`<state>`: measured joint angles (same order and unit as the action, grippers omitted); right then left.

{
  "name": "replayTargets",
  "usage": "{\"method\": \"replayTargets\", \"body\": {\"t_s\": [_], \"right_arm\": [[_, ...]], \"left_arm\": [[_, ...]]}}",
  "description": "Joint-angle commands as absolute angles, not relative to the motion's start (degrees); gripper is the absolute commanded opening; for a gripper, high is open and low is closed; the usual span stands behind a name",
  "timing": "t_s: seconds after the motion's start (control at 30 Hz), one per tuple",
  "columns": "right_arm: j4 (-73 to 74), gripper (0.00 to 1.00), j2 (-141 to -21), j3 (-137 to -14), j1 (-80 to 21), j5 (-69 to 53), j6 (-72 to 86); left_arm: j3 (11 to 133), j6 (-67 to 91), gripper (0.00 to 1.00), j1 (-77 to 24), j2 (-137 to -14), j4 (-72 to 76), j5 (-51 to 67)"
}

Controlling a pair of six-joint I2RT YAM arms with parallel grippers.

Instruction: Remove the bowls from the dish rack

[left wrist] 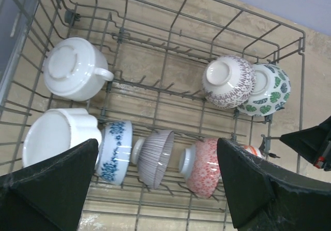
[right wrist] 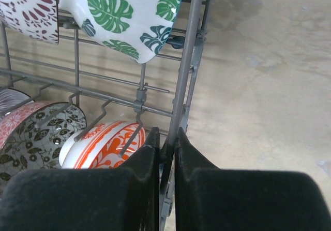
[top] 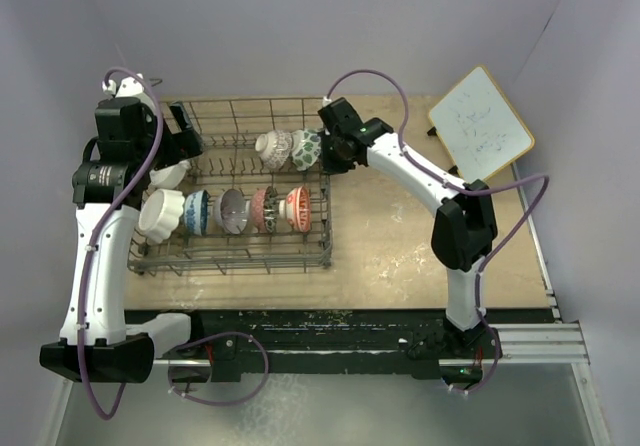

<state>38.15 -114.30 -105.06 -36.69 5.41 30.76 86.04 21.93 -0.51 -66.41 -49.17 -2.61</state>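
Note:
The dark wire dish rack (top: 322,228) stands on the left half of the table. Its front row holds a white scalloped bowl (top: 160,214), a blue bowl (left wrist: 116,150), a grey-purple bowl (left wrist: 158,156), a pink bowl (left wrist: 207,166) and a red-orange bowl (right wrist: 101,145). The back row holds a speckled bowl (left wrist: 227,81) and a green-white bowl (right wrist: 129,13). A white handled cup (left wrist: 75,75) lies at the left. My left gripper (left wrist: 158,145) hangs open and empty above the rack's left side. My right gripper (right wrist: 166,140) is shut on a wire of the rack's right wall (right wrist: 183,86).
A tilted white board (top: 480,123) stands at the back right. Bare wooden tabletop (top: 400,246) lies right of the rack, under my right arm. The enclosure walls are close on the left and right.

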Motion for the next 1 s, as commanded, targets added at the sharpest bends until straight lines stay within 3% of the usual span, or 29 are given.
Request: {"method": "replayTargets", "body": {"t_s": [0.0, 0.43, 0.5, 0.67, 0.73, 0.77, 0.97], "right_arm": [[39.7, 0.0, -105.2, -103.4, -30.7, 8.2, 29.0], [37.9, 0.02, -98.8, -95.9, -25.5, 9.7, 27.7], [39.2, 0.15, -98.9, -97.2, -25.5, 10.1, 27.3], [39.2, 0.66, -97.3, -98.4, -25.5, 11.5, 26.1], [40.0, 0.78, -97.4, -99.7, -25.5, 11.6, 25.5], [40.5, 0.82, -97.4, -100.4, -25.5, 11.7, 25.2], [40.8, 0.81, -95.5, -101.0, -25.5, 11.8, 24.7]], "left_arm": [[85.5, 23.5, 0.99, -0.6, -64.8, -48.5, -3.1], [84.0, 28.0, 0.99, -0.6, -64.4, -46.6, -0.2], [83.8, 28.4, 0.99, -0.6, -64.3, -47.4, 0.1], [85.0, 25.9, 0.99, -0.2, -66.1, -50.3, 1.2], [86.6, 25.5, 0.99, 0.9, -68.4, -52.7, 1.9], [87.3, 25.2, 0.99, 1.9, -69.6, -53.7, 2.8], [86.9, 21.4, 0.99, 8.6, -72.4, -54.1, 1.3]]}}
